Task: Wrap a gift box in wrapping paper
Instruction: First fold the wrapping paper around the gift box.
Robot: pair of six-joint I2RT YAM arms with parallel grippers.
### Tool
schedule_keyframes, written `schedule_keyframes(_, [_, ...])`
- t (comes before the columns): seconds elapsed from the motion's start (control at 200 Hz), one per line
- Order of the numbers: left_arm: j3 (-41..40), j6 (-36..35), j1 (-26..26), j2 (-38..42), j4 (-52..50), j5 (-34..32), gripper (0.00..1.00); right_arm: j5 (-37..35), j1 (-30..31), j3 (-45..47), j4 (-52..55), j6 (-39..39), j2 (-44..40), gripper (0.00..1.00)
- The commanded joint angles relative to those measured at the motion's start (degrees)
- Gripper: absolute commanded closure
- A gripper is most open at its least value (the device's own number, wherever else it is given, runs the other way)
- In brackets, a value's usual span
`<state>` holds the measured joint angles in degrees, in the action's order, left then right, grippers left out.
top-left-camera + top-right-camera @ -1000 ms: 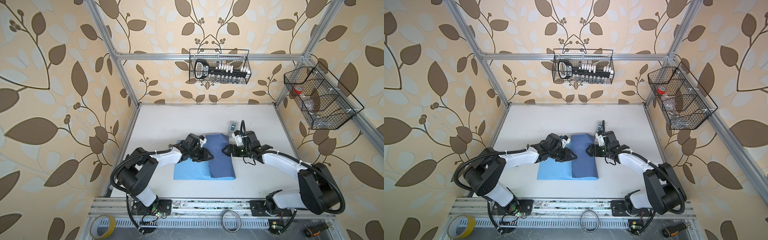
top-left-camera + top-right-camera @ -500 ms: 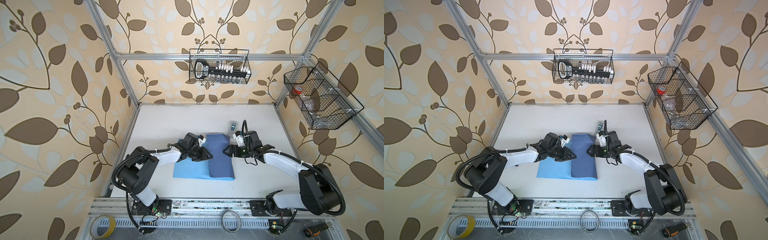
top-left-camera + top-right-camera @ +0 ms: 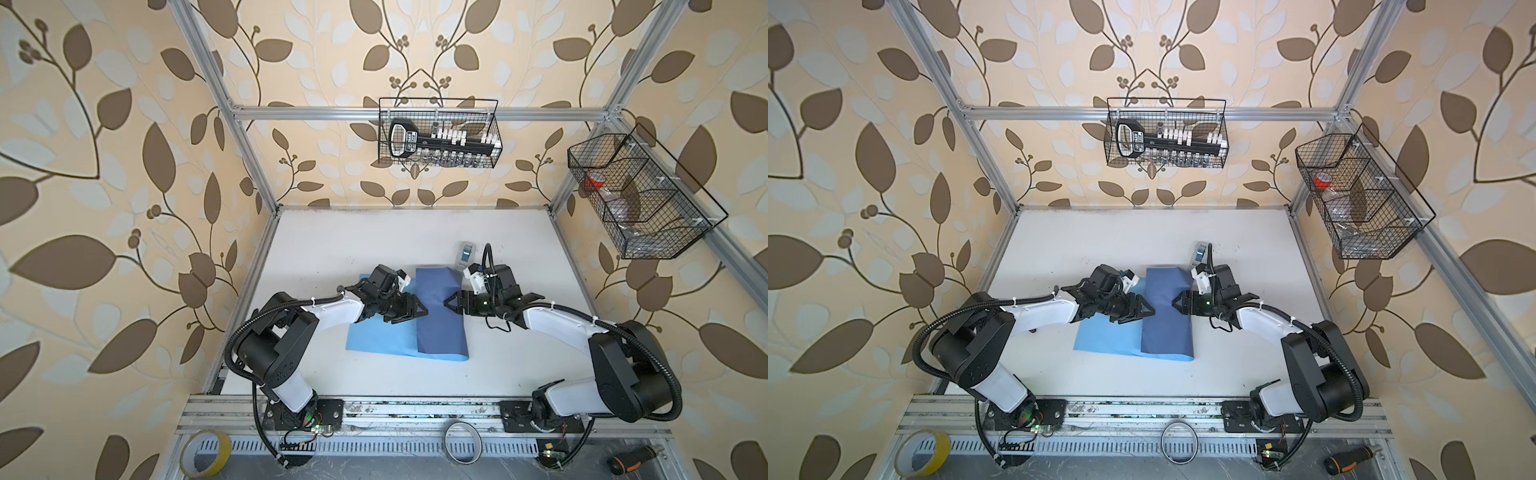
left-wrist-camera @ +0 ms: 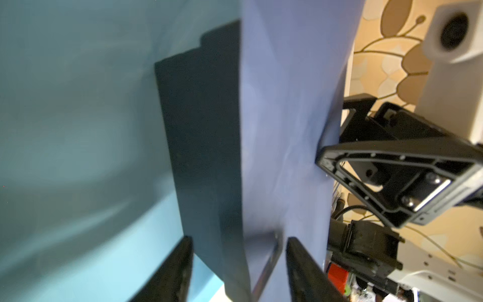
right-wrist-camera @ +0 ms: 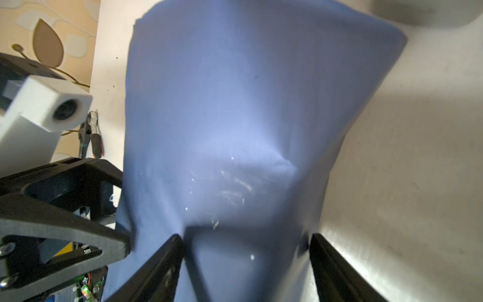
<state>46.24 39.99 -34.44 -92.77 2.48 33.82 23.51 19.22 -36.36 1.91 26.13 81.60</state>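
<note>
Your gift box sits mid-desk under the wrapping paper's dark fold, with one black side showing. The left gripper stands parted at the fold's left edge. The right gripper straddles the right edge, and I cannot tell whether it grips. The tape dispenser sits just beyond the paper's far corner. You have open desk toward the far and near edges.
</note>
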Motion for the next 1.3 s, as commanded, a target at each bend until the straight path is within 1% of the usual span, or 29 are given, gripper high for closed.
schedule_keyframes(0.0, [1.6,-2.02,0.16,3.65,-2.56,-3.14,0.27,-2.78,-0.17,2.71,1.68,0.05,1.34,0.25])
schedule_keyframes(0.12, [4.46,-4.56,0.16,2.75,-5.08,-6.24,0.22,-2.52,0.02,2.96,1.43,0.08,1.32,0.26])
schedule_keyframes(0.255, [9.2,-6.35,0.16,-1.28,-5.92,-6.75,0.23,-2.5,0.03,2.9,1.5,-0.09,1.45,0.26])
schedule_keyframes(0.355, [12.18,-7.32,0.2,-4.73,-6.79,-5.71,0.3,-2.41,-0.02,2.81,1.78,-0.37,1.28,0.27])
schedule_keyframes(0.435, [13.01,-7.42,0.16,-6.89,-6.48,-4.42,0.35,-2.33,-0.3,2.62,1.91,-0.44,1.15,0.27])
schedule_keyframes(0.51, [14.13,-8.16,0.18,-8.64,-7.26,-3.63,0.43,-2.15,-0.39,2.26,1.95,-0.55,1.1,0.26])
schedule_keyframes(0.605, [13.94,-8.36,0.11,-9.27,-7.4,-2.54,0.53,-2.1,-0.64,1.39,2.48,-0.79,1.19,0.26])
schedule_keyframes(0.73, [12.5,-8.57,0.08,-9.36,-7.64,-2.76,0.6,-1.53,-1.14,-0.22,3.9,-1.38,0.71,0.22])
schedule_keyframes(0.84, [11.23,-8.39,0.09,-9.62,-7.6,-3.13,0.64,-0.03,-2.94,-1.17,5.54,-1.65,-1.35,0.15])
schedule_keyframes(0.935, [10.37,-7.93,0.12,-9.89,-7.27,-3.59,0.67,2.87,-5.01,-1.17,5.56,-1.0,-2.58,0.12])
schedule_keyframes(1.03, [9.39,-7.15,0.09,-9.8,-6.38,-3.42,0.69,4.62,-5.54,-1.34,5.01,-0.17,-2.0,0.11])
schedule_keyframes(1.17, [8.43,-6.4,0.08,-9.65,-5.29,-3.24,0.7,7.53,-5.32,-1.13,1.92,2.26,0.45,0.13])
schedule_keyframes(1.294, [7.88,-5.98,0.1,-9.41,-5.03,-3.31,0.7,7.71,-3.34,-0.9,0.41,3.46,1.73,0.15])
